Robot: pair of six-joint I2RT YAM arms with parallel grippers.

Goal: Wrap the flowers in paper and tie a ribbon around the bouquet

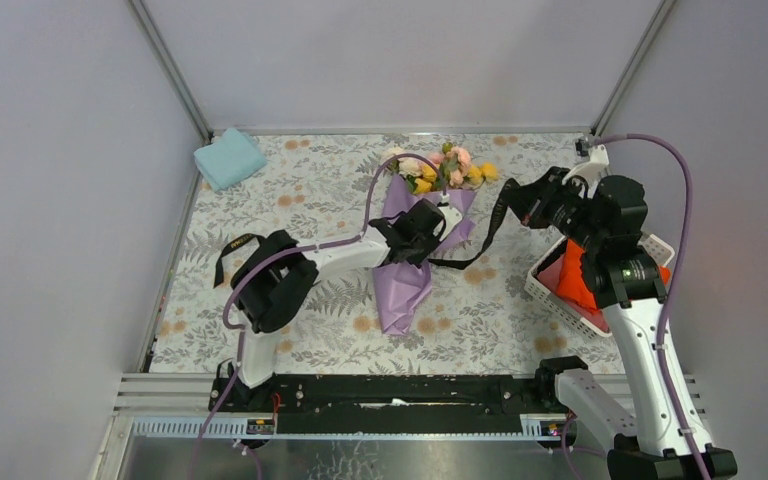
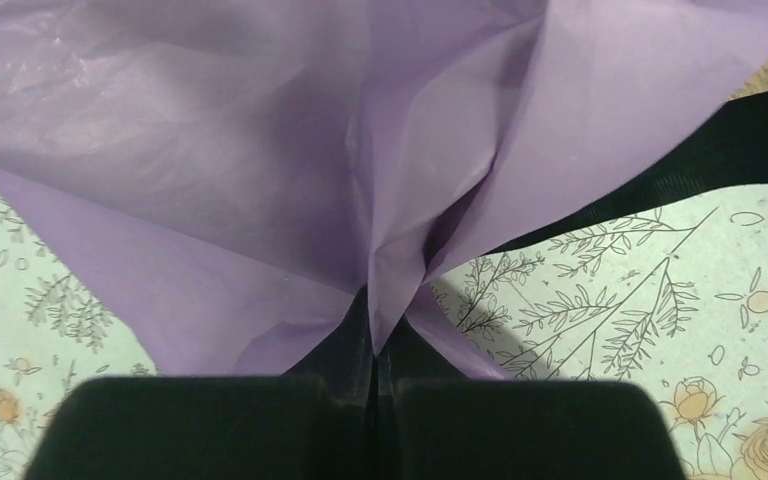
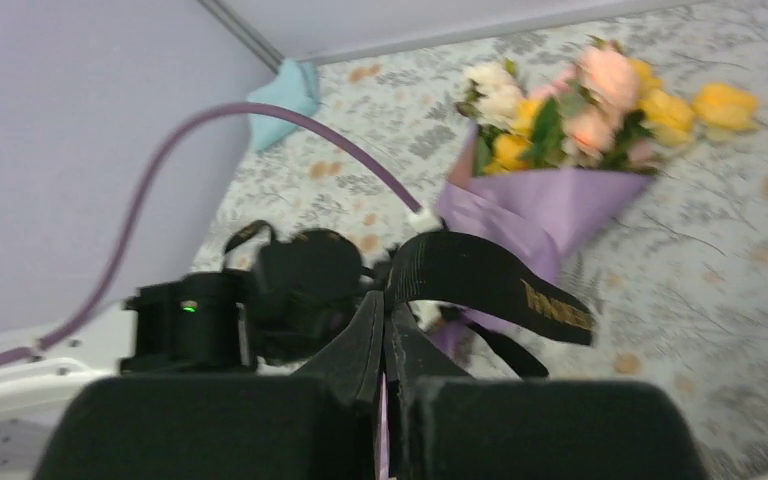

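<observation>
The wrapping looks done and the tying is in hand. The bouquet [image 1: 405, 270] lies mid-desk [image 1: 310, 170], with the flowers [image 1: 445, 170] toward 12 o'clock and the cone's tip toward 6. A fold of paper [image 2: 260, 150] at the cone's waist is pinched by the left end effector [image 2: 372, 345], its fingers pressed together. The ribbon [image 1: 488, 232] is gripped by the right end effector [image 3: 385, 330], likewise closed, and is held raised at 3 o'clock of the bouquet. From there it runs slack down to the waist (whether it passes under the cone cannot be told). Next, the ribbon would probably have to be carried across the waist toward 9 o'clock and drawn taut while the paper is kept pinned.
</observation>
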